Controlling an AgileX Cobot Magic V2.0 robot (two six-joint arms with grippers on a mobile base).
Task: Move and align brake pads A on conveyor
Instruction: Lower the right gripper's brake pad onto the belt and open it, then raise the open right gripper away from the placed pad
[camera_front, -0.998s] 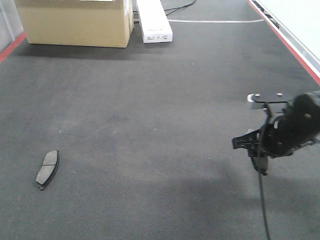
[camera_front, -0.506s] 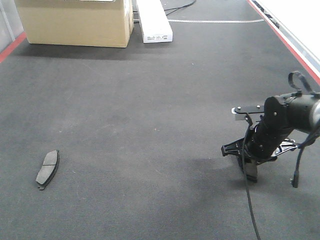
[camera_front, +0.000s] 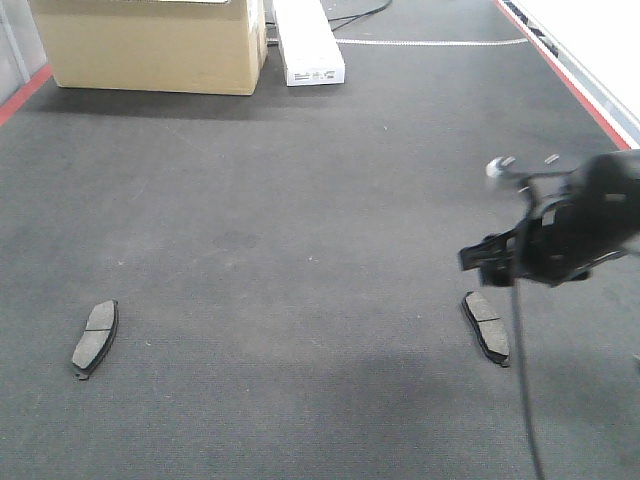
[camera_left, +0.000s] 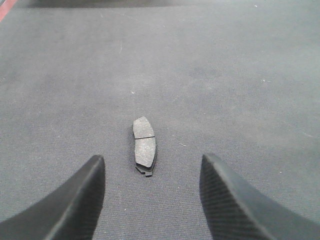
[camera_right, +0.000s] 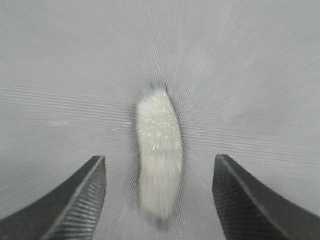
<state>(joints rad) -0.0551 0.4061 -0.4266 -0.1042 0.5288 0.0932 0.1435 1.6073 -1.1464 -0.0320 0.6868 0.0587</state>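
Note:
Two brake pads A lie on the dark conveyor belt (camera_front: 300, 220). One pad (camera_front: 95, 337) is at the front left, the other (camera_front: 487, 326) at the front right. My right gripper (camera_front: 497, 265) hovers just above the right pad, blurred by motion. In the right wrist view that pad (camera_right: 159, 155) shows as a pale blurred shape below my open right gripper (camera_right: 160, 159), touching neither finger. The left wrist view has the left pad (camera_left: 144, 145) lying lengthwise, groove across it, just ahead of my open left gripper (camera_left: 152, 159). The left arm is outside the front view.
A cardboard box (camera_front: 150, 45) and a long white box (camera_front: 308, 40) stand at the far end of the belt. Red side rails run along the right edge (camera_front: 580, 95) and the left edge (camera_front: 20, 95). A cable (camera_front: 525, 400) hangs from the right arm.
My right gripper came down with a brake pad in it, let it go on the belt at the front right, and has lifted clear. The left pad has not moved.

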